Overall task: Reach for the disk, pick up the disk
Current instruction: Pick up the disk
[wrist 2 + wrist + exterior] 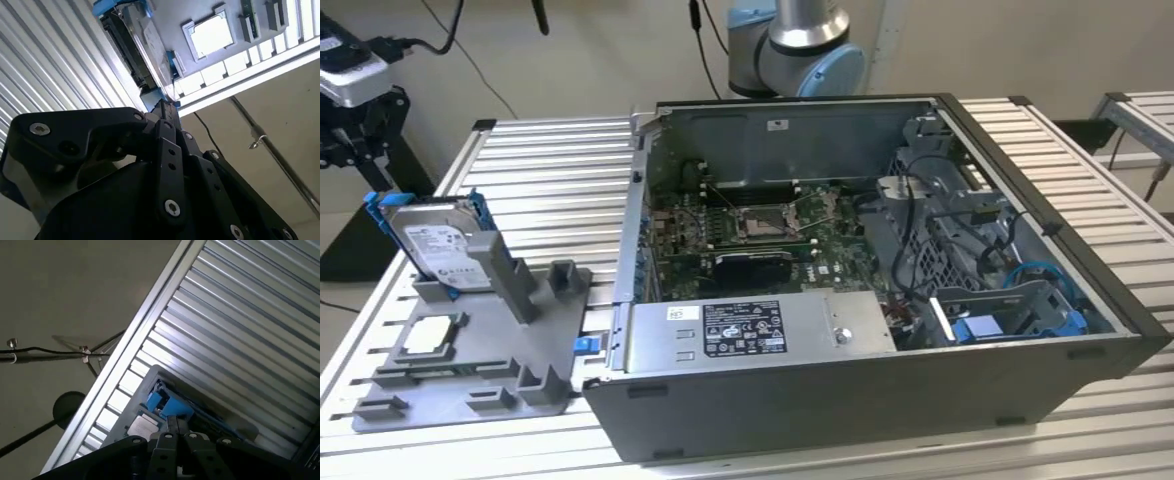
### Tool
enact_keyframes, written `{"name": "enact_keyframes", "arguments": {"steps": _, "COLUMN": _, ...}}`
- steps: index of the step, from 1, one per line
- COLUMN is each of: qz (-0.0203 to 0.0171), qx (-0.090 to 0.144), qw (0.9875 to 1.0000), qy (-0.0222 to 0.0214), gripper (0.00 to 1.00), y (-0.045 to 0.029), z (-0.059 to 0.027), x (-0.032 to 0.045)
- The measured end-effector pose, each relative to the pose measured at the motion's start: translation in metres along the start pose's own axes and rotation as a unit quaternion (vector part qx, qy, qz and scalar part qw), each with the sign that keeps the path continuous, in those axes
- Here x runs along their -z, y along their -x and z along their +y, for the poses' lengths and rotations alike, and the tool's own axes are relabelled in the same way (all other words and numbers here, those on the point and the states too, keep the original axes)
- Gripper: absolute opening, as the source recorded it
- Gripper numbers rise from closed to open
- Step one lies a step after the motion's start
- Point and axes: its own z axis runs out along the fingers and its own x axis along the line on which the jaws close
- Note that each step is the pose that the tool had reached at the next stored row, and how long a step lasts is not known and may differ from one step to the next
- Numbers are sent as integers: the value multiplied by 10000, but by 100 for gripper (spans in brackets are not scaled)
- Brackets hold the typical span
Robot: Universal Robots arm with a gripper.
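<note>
Broadly, the task stands at its reaching stage, and the pick-up is not yet done. The disk [443, 245] stands upright on its edge in a slot at the far end of a grey holder [494, 370]. The holder lies on the bench [547, 170] at the exterior view's left, just beside an open computer case [854, 400].

In the first wrist view the gripper [173, 422] appears together at its tip and clamps nothing. The blue bracket of the disk lies just beyond that tip. In the second wrist view the tip likewise points toward the disk's edge, and no contact can be made out in either picture. The gripper is judged to be aimed at the disk but not at it.

Done, as far as can be judged: the aiming of the gripper at the disk. Left: the closing-in on the disk, the grasp and the lift out of the slot.

Count:
- one disk, in one blue bracket
- one gripper, on one arm [794, 35], whose joints rise behind the far wall of the case
- one holder
- one small silver chip [430, 335], flat on the holder nearer than the disk
- one case, with its side panel off
</note>
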Motion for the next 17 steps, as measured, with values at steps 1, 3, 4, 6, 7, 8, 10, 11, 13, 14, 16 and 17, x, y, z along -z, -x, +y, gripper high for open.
{"name": "enact_keyframes", "arguments": {"steps": 1, "qz": 3, "qx": 70, "qw": 10000, "qy": 0, "gripper": 0, "y": 0, "z": 0, "x": 1}}
{"name": "enact_keyframes", "arguments": {"steps": 3, "qz": 8, "qx": 201, "qw": 9998, "qy": 0, "gripper": 0, "y": 0, "z": 0, "x": 2}}
{"name": "enact_keyframes", "arguments": {"steps": 4, "qz": 11, "qx": 274, "qw": 9996, "qy": 0, "gripper": 0, "y": 0, "z": 0, "x": 2}}
{"name": "enact_keyframes", "arguments": {"steps": 6, "qz": 17, "qx": 447, "qw": 9990, "qy": 0, "gripper": 0, "y": 0, "z": 0, "x": 3}}
{"name": "enact_keyframes", "arguments": {"steps": 7, "qz": 21, "qx": 542, "qw": 9985, "qy": 0, "gripper": 0, "y": 0, "z": 0, "x": 3}}
{"name": "enact_keyframes", "arguments": {"steps": 8, "qz": 24, "qx": 634, "qw": 9980, "qy": 0, "gripper": 0, "y": 0, "z": 1, "x": 3}}
{"name": "enact_keyframes", "arguments": {"steps": 10, "qz": 32, "qx": 810, "qw": 9967, "qy": 0, "gripper": 0, "y": 0, "z": 1, "x": 4}}
{"name": "enact_keyframes", "arguments": {"steps": 11, "qz": 35, "qx": 905, "qw": 9959, "qy": 0, "gripper": 0, "y": 0, "z": 0, "x": 4}}
{"name": "enact_keyframes", "arguments": {"steps": 13, "qz": 41, "qx": 1079, "qw": 9941, "qy": -1, "gripper": 0, "y": 0, "z": 0, "x": 3}}
{"name": "enact_keyframes", "arguments": {"steps": 14, "qz": 45, "qx": 1171, "qw": 9931, "qy": -1, "gripper": 0, "y": 0, "z": 0, "x": 4}}
{"name": "enact_keyframes", "arguments": {"steps": 16, "qz": 52, "qx": 1352, "qw": 9908, "qy": -1, "gripper": 0, "y": 0, "z": 0, "x": 4}}
{"name": "enact_keyframes", "arguments": {"steps": 17, "qz": 55, "qx": 1444, "qw": 9895, "qy": -1, "gripper": 0, "y": 0, "z": 0, "x": 3}}
